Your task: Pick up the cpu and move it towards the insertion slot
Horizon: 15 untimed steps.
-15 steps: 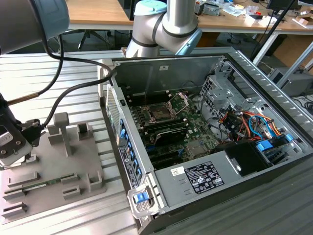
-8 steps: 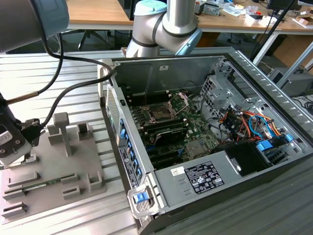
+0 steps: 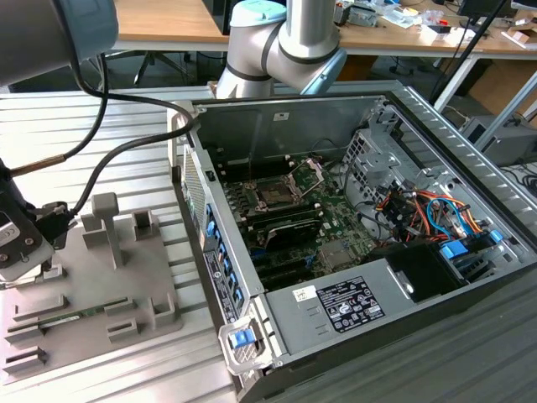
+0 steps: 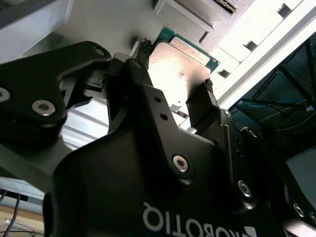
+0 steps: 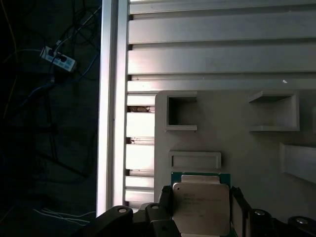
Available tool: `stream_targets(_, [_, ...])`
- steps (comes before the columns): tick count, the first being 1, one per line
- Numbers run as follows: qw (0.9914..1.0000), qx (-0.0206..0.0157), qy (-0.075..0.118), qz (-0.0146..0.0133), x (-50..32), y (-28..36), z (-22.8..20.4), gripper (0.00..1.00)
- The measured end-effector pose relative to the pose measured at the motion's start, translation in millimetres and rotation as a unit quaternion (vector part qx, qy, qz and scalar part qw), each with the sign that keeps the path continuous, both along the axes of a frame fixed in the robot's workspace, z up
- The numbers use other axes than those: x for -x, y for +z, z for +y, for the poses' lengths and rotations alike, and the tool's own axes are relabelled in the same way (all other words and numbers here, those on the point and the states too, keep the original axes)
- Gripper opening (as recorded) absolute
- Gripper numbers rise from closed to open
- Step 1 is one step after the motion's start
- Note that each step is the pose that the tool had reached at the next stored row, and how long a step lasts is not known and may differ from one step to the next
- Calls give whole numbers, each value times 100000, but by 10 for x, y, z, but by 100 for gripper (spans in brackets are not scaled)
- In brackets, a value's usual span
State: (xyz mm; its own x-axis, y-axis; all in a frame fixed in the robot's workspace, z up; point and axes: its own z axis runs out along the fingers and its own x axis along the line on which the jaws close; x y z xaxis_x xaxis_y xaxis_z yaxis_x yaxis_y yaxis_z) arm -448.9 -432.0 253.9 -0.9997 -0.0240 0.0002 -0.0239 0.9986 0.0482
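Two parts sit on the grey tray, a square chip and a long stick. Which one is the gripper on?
The cpu: the square silvery chip clamped between the fingertips of the gripper in both wrist views. The long green memory stick lies apart, untouched.

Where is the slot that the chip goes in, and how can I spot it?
Find the big open computer case on the exterior view's right and the green motherboard inside. The insertion slot is the dark square on it, with a shiny metal frame and raised silver plate, unlike the long black memory slots beside it.
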Motion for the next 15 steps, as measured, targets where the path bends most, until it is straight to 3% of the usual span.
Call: stream_targets(15, [100000, 1, 0, -2, 0, 64, 0, 55])
